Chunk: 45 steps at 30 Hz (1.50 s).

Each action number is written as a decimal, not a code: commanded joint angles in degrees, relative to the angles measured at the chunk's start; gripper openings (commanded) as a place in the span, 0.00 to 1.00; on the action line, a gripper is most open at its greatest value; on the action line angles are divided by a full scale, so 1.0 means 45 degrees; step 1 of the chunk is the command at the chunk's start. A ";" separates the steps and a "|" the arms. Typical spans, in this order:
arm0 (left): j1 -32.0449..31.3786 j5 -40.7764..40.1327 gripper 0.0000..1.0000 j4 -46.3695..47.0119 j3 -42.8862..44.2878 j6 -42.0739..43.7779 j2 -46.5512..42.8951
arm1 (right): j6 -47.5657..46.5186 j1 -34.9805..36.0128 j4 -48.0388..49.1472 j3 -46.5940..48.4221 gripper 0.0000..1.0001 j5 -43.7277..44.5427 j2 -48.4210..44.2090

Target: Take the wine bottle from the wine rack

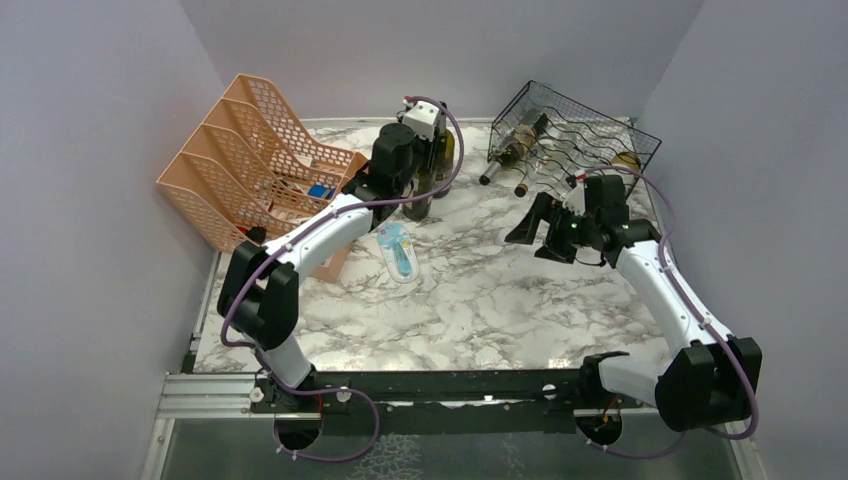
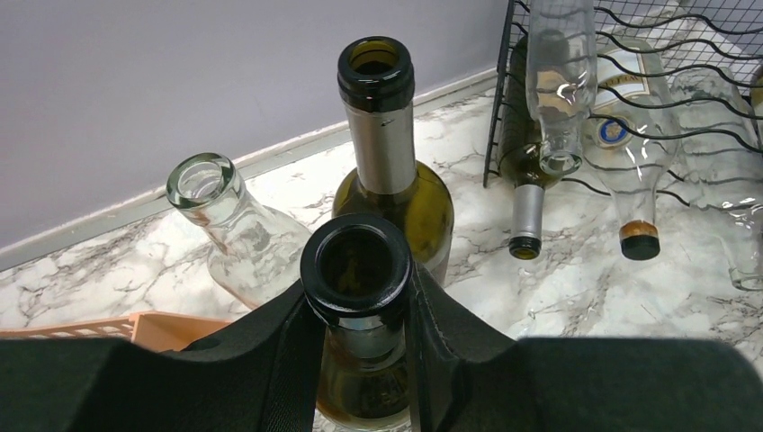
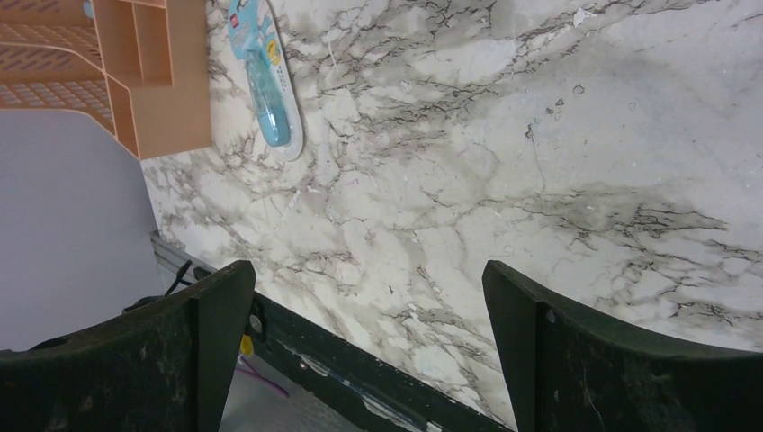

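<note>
While viewed from the left wrist, lower centre: left gripper (image 2: 358,301) clamped on the neck of a dark green glass wine bottle (image 2: 360,382), just under the lip, with a black finger (image 2: 279,351) pressed to each side. Upright, off the rack and to its left; base hidden, so no telling whether resting on the surface. Just behind, toward upper centre, a second green glass bottle with a silver foil collar (image 2: 385,148), also upright; left of that, a clear glass bottle (image 2: 243,243), standing upright. At the right edge of the frame, a black wire wine rack with wavy shelves (image 2: 493,117), holding several bottles on their sides, necks poking out toward the camera: a green one with a silver capsule (image 2: 526,211) and a clear one with a dark stopper (image 2: 637,202). From overhead, same rack at upper right on a white, grey-veined marble tabletop (image 1: 480,300), gripped bottle at upper centre, left of it. At upper left, a peach plastic mesh file organizer (image 1: 250,150); at centre, flat on the marble, a light blue item in a clear blister pack (image 1: 400,252). Right of centre, near the front of the rack, the right gripper (image 1: 540,225); in its own wrist view, jaws spread wide apart over marble.
</note>
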 commanded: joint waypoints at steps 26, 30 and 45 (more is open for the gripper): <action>0.0217 -0.0578 1.00 0.0711 -0.2103 0.1401 -0.4101 | 0.0138 -0.0027 -0.1148 0.0979 1.00 0.1140 -0.0030; 0.0218 -0.0528 0.99 0.2735 -0.4564 0.1716 -0.5619 | -0.0080 -0.0031 -0.1821 0.1578 1.00 0.1504 0.0301; 0.0237 -0.0380 0.98 0.3736 -0.6004 0.1795 -0.7106 | -0.0227 -0.0027 -0.2068 0.3530 1.00 0.3799 0.1270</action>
